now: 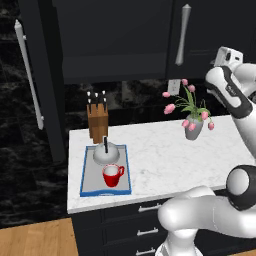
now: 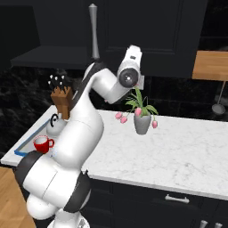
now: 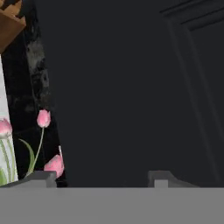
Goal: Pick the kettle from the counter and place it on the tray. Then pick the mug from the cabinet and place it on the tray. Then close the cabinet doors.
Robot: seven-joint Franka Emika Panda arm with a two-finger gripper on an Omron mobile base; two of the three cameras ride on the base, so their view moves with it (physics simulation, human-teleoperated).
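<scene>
Standing apart and empty, the fingers (image 3: 101,177) face a cabinet door (image 3: 131,87) (dark).

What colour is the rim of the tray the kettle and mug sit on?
Blue, around a grey surface. The tray rim shows best in the left base view.
</scene>
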